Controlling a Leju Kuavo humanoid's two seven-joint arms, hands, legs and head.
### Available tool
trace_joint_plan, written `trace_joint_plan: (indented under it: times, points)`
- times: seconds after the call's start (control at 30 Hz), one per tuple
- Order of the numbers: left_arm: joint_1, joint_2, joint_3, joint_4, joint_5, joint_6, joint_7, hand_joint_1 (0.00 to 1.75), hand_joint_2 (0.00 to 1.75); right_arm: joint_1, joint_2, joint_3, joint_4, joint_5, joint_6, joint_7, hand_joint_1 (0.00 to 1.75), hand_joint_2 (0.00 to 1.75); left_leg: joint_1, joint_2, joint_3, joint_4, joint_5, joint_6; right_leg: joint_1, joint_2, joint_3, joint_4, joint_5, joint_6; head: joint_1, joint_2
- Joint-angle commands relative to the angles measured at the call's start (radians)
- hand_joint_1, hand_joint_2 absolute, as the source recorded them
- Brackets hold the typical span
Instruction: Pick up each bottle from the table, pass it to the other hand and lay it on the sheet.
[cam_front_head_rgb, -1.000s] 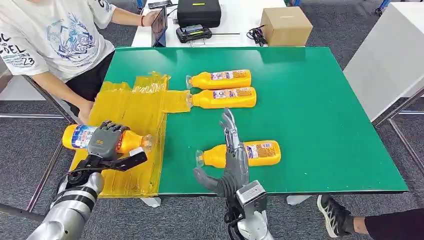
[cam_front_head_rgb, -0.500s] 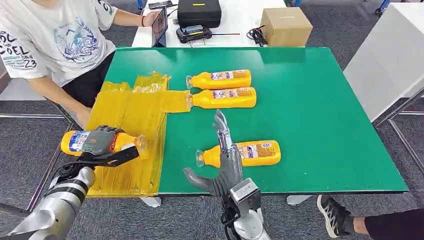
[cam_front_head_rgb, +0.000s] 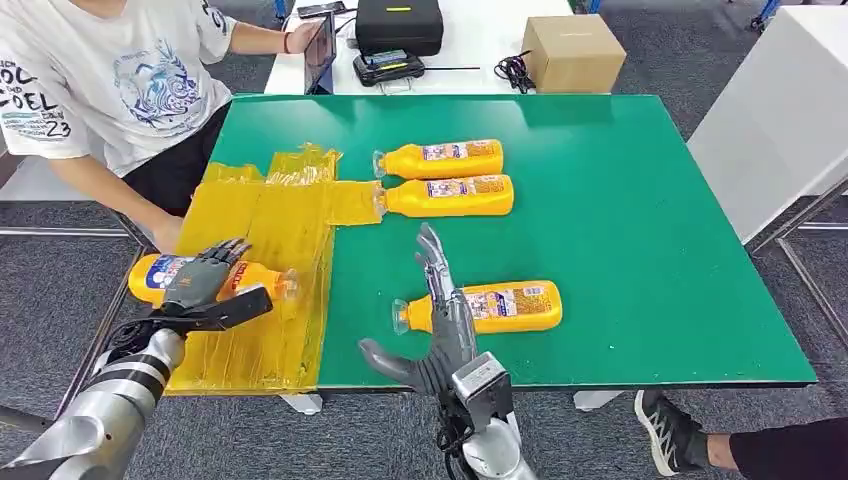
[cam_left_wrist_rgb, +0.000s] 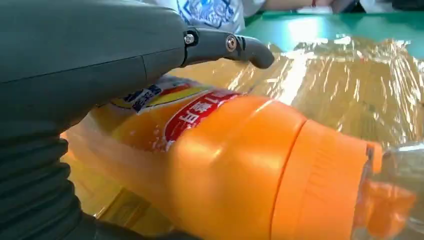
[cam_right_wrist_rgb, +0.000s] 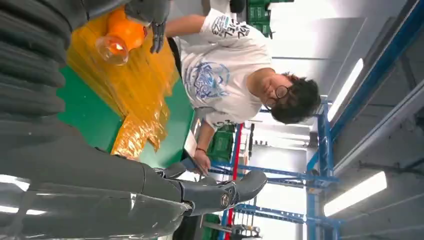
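An orange bottle (cam_front_head_rgb: 255, 280) (cam_left_wrist_rgb: 235, 165) lies on its side at the left edge of the yellow sheet (cam_front_head_rgb: 270, 220) (cam_left_wrist_rgb: 340, 85), neck pointing right. My left hand (cam_front_head_rgb: 200, 285) sits over its labelled middle with the fingers (cam_left_wrist_rgb: 225, 45) straightened and lifted off it, thumb in front. My right hand (cam_front_head_rgb: 440, 320) is open at the table's near edge, fingers pointing away, just in front of a second bottle (cam_front_head_rgb: 500, 306). Two other bottles (cam_front_head_rgb: 445, 159) (cam_front_head_rgb: 455, 196) lie side by side further back. The right wrist view catches the first bottle's mouth (cam_right_wrist_rgb: 116, 42).
A person in a white T-shirt (cam_front_head_rgb: 90, 80) (cam_right_wrist_rgb: 220, 70) sits at the table's left, one hand near the sheet's edge. The green table (cam_front_head_rgb: 640, 230) has free room on its right half. A cardboard box (cam_front_head_rgb: 572, 50) and a black case (cam_front_head_rgb: 398, 24) stand on the desk behind.
My left hand's fingers uncurled from around the bottle at the sheet's left edge. The right hand drifted slightly left and stayed open.
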Motion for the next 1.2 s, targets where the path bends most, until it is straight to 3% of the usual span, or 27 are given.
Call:
trace_joint_plan:
  times: [0.03, 0.27, 0.53, 0.63, 0.73, 0.83, 0.9, 1.2]
  points:
    - [0.043, 0.032, -0.065, 0.069, 0.098, -0.143, -0.049, 0.00, 0.00, -0.049, -0.005, -0.042, 0.101, -0.006, 0.009, 0.010, 0.00, 1.75, 0.001, 0.003, 0.005, -0.002, -0.001, -0.001, 0.001, 0.002, 0.005, -0.002, 0.000, -0.002, 0.000, 0.000]
    - [0.103, 0.083, -0.054, 0.044, 0.290, -0.395, -0.146, 0.00, 0.00, -0.073, 0.002, -0.046, 0.167, -0.019, 0.021, 0.029, 0.00, 1.75, 0.000, 0.004, 0.011, -0.003, -0.001, -0.001, 0.000, 0.004, 0.010, -0.002, 0.000, -0.002, 0.000, 0.000]
    - [0.133, 0.093, -0.032, -0.037, 0.455, -0.522, -0.199, 0.00, 0.00, -0.084, 0.005, -0.042, 0.197, -0.019, 0.023, 0.030, 0.00, 1.75, 0.002, 0.006, 0.018, -0.004, -0.001, -0.003, 0.002, 0.005, 0.016, -0.004, 0.001, -0.003, 0.000, 0.000]
    - [0.131, 0.002, 0.011, -0.107, 0.566, -0.360, -0.243, 0.00, 0.00, -0.077, 0.004, -0.035, 0.197, -0.015, 0.023, 0.038, 0.00, 1.75, 0.002, 0.005, 0.018, -0.003, -0.001, -0.002, 0.002, 0.004, 0.017, -0.003, 0.000, -0.003, 0.000, 0.000]
    - [0.124, -0.023, 0.017, -0.122, 0.581, -0.294, -0.228, 0.00, 0.00, -0.075, 0.003, -0.032, 0.196, -0.009, 0.018, 0.041, 0.00, 1.75, 0.001, 0.000, 0.016, -0.002, -0.001, -0.002, 0.002, -0.001, 0.016, -0.002, -0.001, -0.002, 0.000, 0.000]
    - [0.107, -0.090, 0.065, -0.167, 0.658, 0.074, -0.273, 0.00, 0.00, -0.073, -0.006, -0.008, 0.192, 0.010, -0.001, 0.050, 0.00, 1.75, 0.002, -0.004, 0.013, -0.001, 0.000, -0.001, 0.002, -0.004, 0.015, -0.002, -0.001, -0.002, 0.000, 0.000]
    - [0.128, -0.096, 0.037, -0.241, 0.714, 0.212, -0.273, 0.00, 0.00, -0.076, -0.012, 0.008, 0.198, 0.010, -0.010, 0.048, 0.00, 1.75, 0.002, -0.003, 0.012, 0.000, -0.001, -0.001, 0.002, -0.004, 0.014, -0.002, -0.001, -0.002, 0.000, 0.000]
    - [0.222, -0.099, -0.109, -0.552, 1.020, 0.374, -0.273, 0.00, 0.00, -0.083, -0.051, 0.052, 0.174, 0.115, -0.051, 0.066, 0.00, 1.75, 0.002, -0.001, 0.006, 0.000, -0.001, -0.001, 0.002, -0.001, 0.006, -0.001, -0.001, -0.001, 0.000, 0.000]
